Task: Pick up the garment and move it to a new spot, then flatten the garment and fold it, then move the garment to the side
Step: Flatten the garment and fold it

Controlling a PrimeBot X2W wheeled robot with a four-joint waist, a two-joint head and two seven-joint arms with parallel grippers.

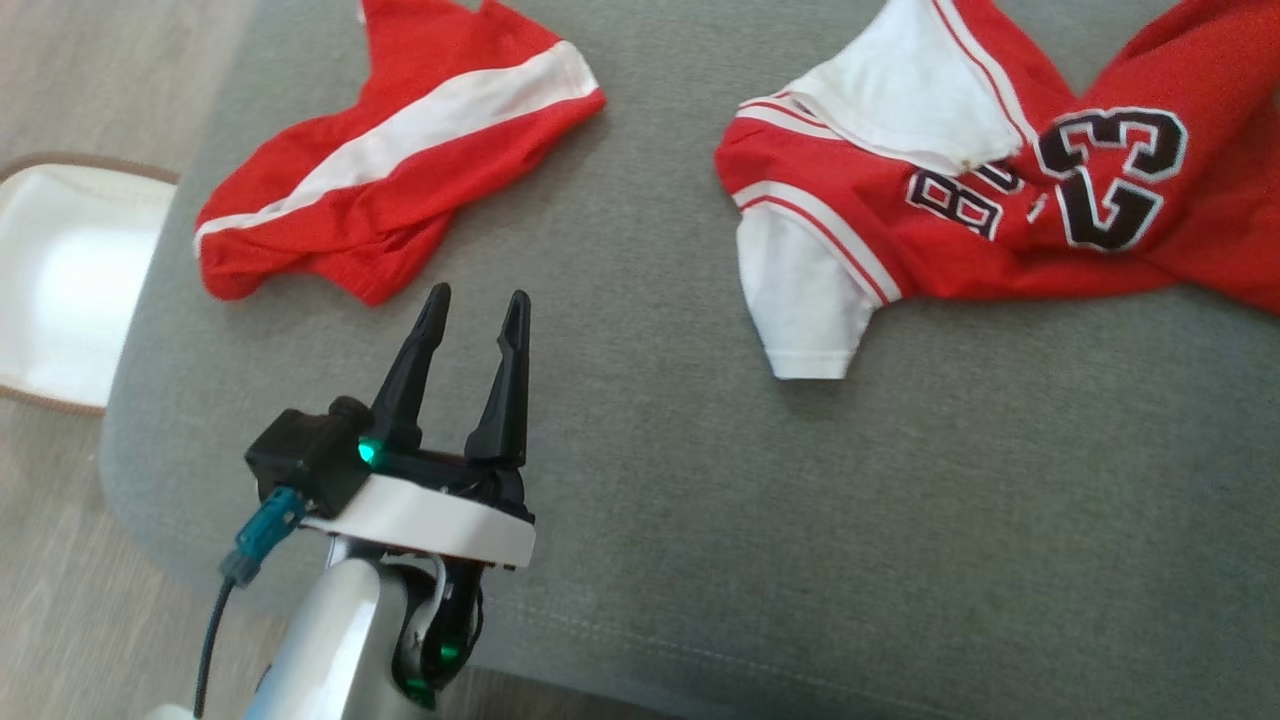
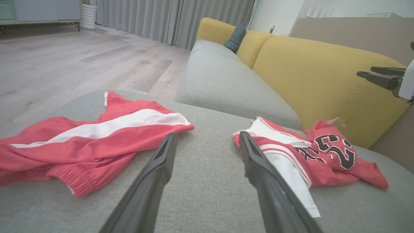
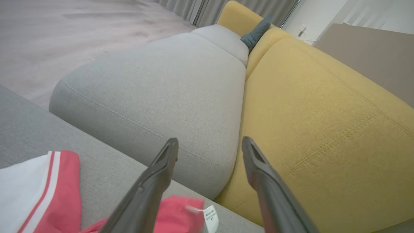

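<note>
Head view has the left gripper (image 1: 475, 300) low on the left, over the front part of a grey seat cushion (image 1: 650, 480). Its two dark fingers are spread apart with nothing between them, and their tips are close to the near edge of the red shorts (image 1: 400, 170). The shorts lie crumpled on the left of the cushion, with a broad white stripe running across them. Well apart from them, on the right of the cushion, lies the red jersey (image 1: 960, 200), bunched and partly folded over. One white sleeve points toward the robot and a black number 23 faces up. Bare grey fabric separates the two garments. Off the cushion's left edge, a white object with a brown rim (image 1: 70, 280) sits on the pale wooden floor (image 1: 60, 600). From the left wrist view, the cushion's far side meets a second grey seat and a yellow backrest (image 2: 317, 71), with a dark teal pillow (image 2: 236, 37) farther along and grey curtains (image 2: 161, 16) behind. The right gripper (image 2: 365, 72) shows at that view's right edge, raised in front of the backrest. In the right wrist view its fingers are likewise parted and empty, hanging above the jersey's far edge, where a small white label (image 3: 210, 218) sticks out.
</note>
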